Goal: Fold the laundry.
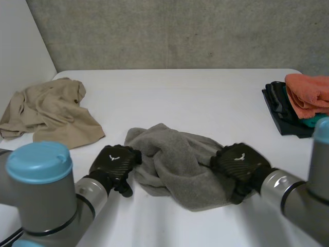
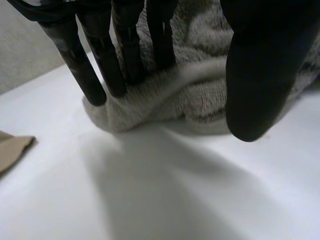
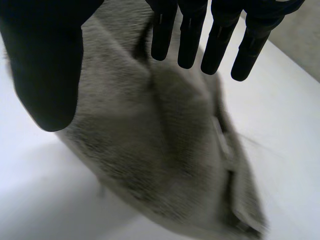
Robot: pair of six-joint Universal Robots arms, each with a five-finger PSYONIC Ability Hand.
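A: Logging the grey towel [image 1: 175, 159]: it lies crumpled in a low heap on the white table [image 1: 180, 98], toward the robot's side, between the two hands.

B: Left hand [image 1: 114, 160]?

A: It sits at the towel's left edge. In the left wrist view its fingers [image 2: 100, 60] run straight, with the tips touching a rolled fold along the towel's rim. The thumb [image 2: 260, 75] stands apart from them, and the fold lies in the gap between. Nothing is pinched, so I record the hand as released.

B: Right hand [image 1: 239, 160]?

A: It is at the towel's right side, palm over the cloth. In the right wrist view the fingers [image 3: 190, 35] are straight and spread, with the thumb [image 3: 45, 60] wide of them. The towel lies under the palm and past the fingertips, a ridge running along it. This hand is also relaxed and grasps nothing. I cannot tell whether the tips touch the cloth.

B: Other items?

A: A beige cloth [image 1: 51, 110] lies rumpled at the table's left, well apart from the towel. At the far right is a stack with an orange cloth [image 1: 308, 95] on top of dark garments [image 1: 277, 105].
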